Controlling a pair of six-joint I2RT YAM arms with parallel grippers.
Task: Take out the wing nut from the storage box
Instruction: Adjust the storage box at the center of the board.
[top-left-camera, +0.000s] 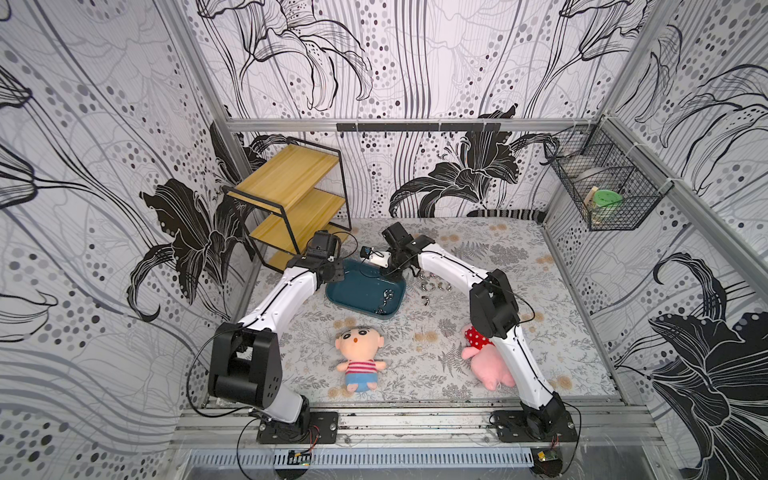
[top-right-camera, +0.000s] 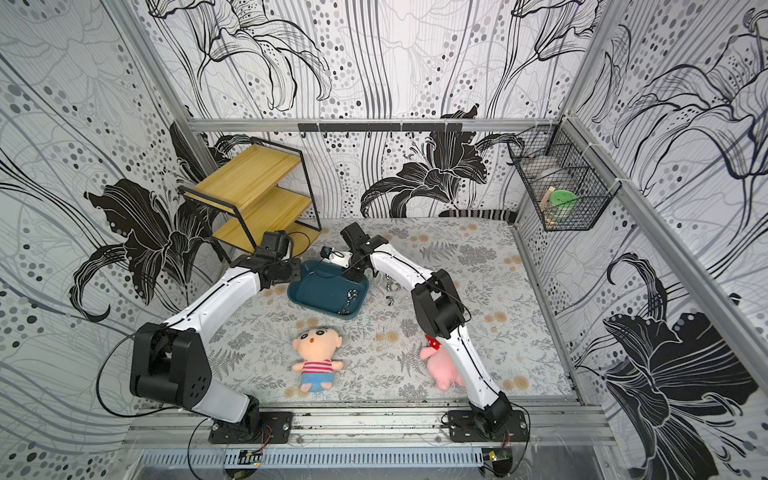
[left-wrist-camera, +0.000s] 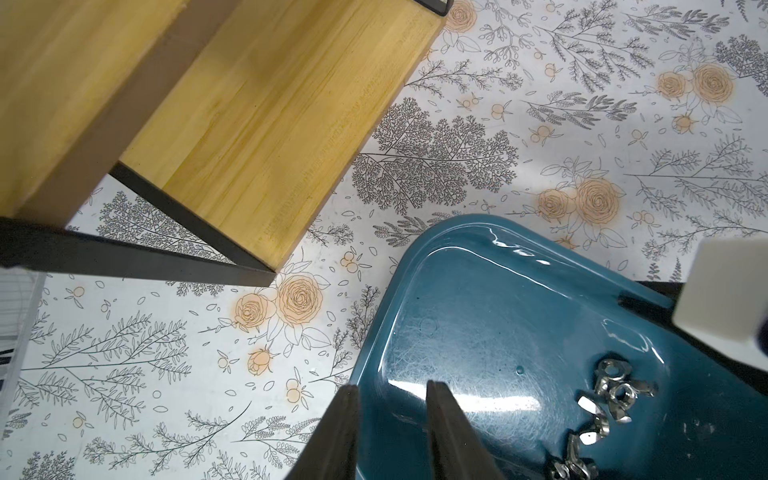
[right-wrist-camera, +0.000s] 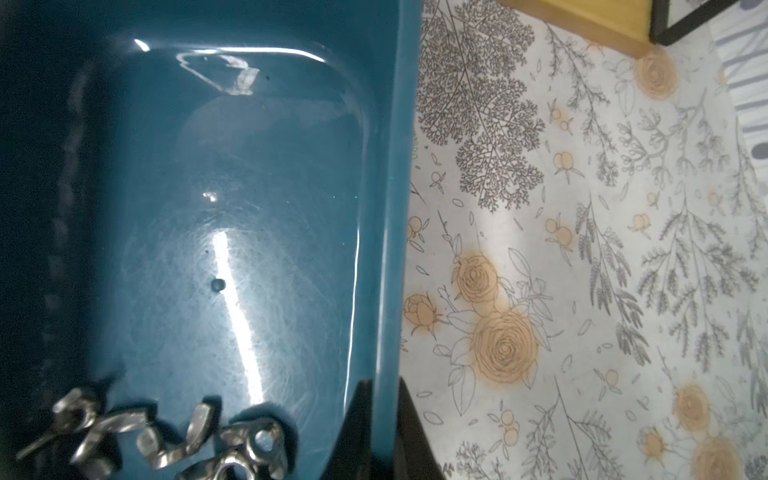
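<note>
The wing nuts (right-wrist-camera: 166, 440), small bright-metal pieces with curved ears, lie tangled at one end of the storage box (top-left-camera: 357, 291), a glossy, scuffed teal tub with rounded corners. None is held: the right gripper (right-wrist-camera: 382, 392) is clamped on its thin rim, and the left gripper (left-wrist-camera: 392, 390) is at the rim too, its fingers apart. The step looks like steadying; next, one gripper must nip a single ear
</note>
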